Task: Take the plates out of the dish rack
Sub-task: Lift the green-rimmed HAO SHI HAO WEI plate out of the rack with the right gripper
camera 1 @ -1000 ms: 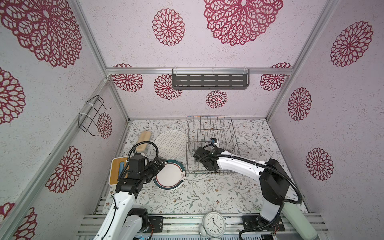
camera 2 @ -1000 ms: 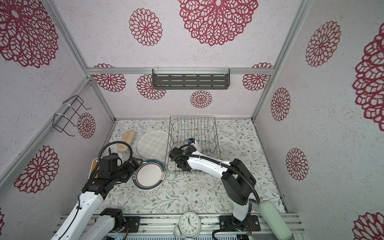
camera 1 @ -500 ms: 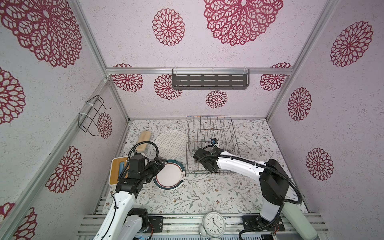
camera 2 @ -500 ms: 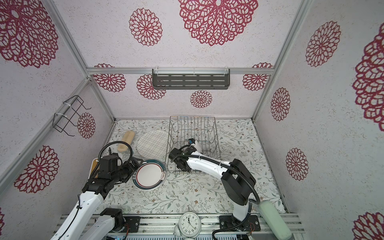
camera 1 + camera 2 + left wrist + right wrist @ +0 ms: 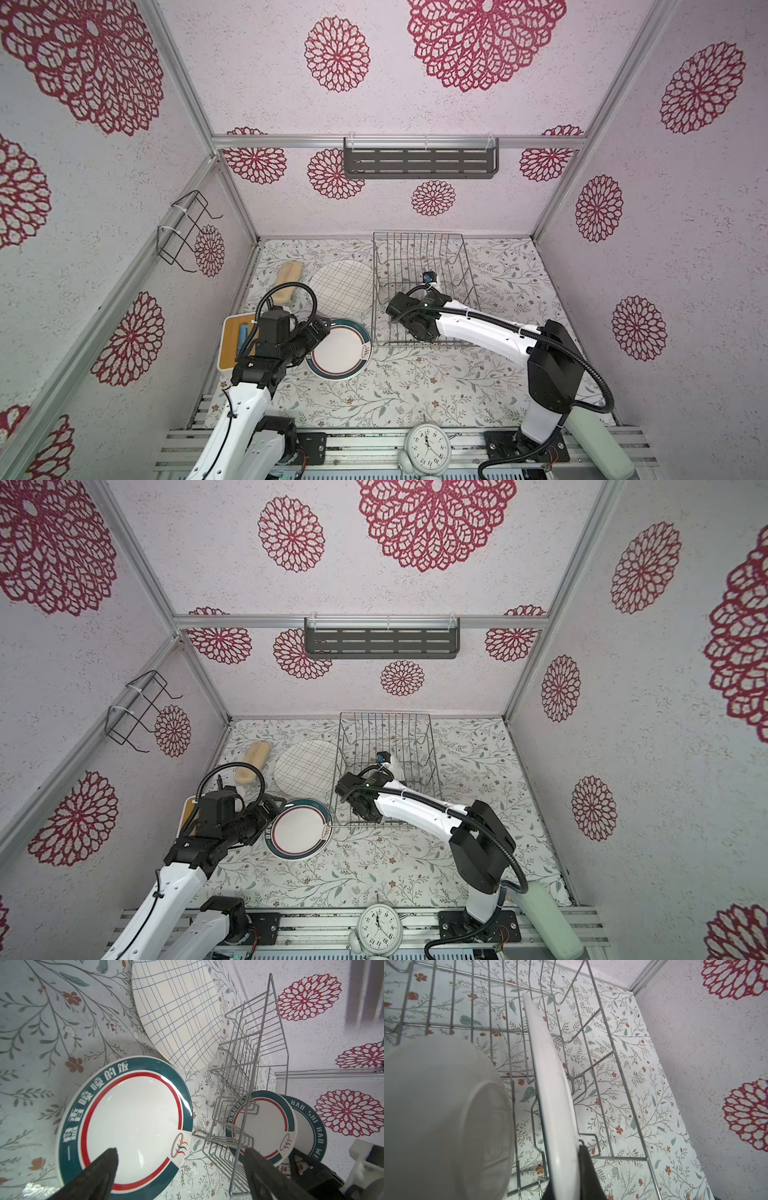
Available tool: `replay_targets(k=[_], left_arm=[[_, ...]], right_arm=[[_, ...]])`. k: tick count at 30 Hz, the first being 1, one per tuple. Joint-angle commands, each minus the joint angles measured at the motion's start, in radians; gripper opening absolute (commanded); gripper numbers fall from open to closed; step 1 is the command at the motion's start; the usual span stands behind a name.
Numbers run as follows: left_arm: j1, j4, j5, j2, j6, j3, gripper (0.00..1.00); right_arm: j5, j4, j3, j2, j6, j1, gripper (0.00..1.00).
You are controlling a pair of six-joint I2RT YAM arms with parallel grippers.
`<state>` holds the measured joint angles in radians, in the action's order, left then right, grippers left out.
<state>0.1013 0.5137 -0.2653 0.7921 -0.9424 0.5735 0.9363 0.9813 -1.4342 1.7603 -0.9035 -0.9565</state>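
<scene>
White plate upright, rim in right claw

Cream grid plate, teal-rimmed plate lying beside silver wire dish rack, two upright plates inside

Almost nothing differs from a second ago. In both top views the black elbow block of the white right arm sits a shade further toward 3 o'clock, a drift barely readable. Whether the black-fingered right gripper, pinched on the rim of an upright white-backed round ceramic plate in the silver wire dish rack, shifts with it cannot be told.
</scene>
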Motion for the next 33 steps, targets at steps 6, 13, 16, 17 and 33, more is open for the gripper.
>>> replay_targets(k=[6, 13, 16, 17, 33], left_arm=[[0.008, -0.006, -0.006, -0.014, 0.007, 0.035, 0.98], [0.008, 0.002, -0.004, -0.022, 0.007, 0.045, 0.98], [0.008, 0.003, -0.005, -0.022, 0.007, 0.051, 0.98], [0.008, 0.003, -0.005, -0.021, 0.006, 0.053, 0.98], [0.051, -0.056, -0.049, -0.004, -0.061, 0.101, 0.98]], right_arm=[[0.133, 0.099, -0.079, -0.081, -0.066, -0.024, 0.05], [0.174, 0.156, -0.13, -0.105, -0.078, -0.043, 0.05], [0.194, 0.179, -0.149, -0.121, -0.081, -0.052, 0.04], [0.201, 0.184, -0.154, -0.128, -0.083, -0.056, 0.04], [0.021, -0.358, 0.116, -0.547, 0.215, -0.07, 0.01]])
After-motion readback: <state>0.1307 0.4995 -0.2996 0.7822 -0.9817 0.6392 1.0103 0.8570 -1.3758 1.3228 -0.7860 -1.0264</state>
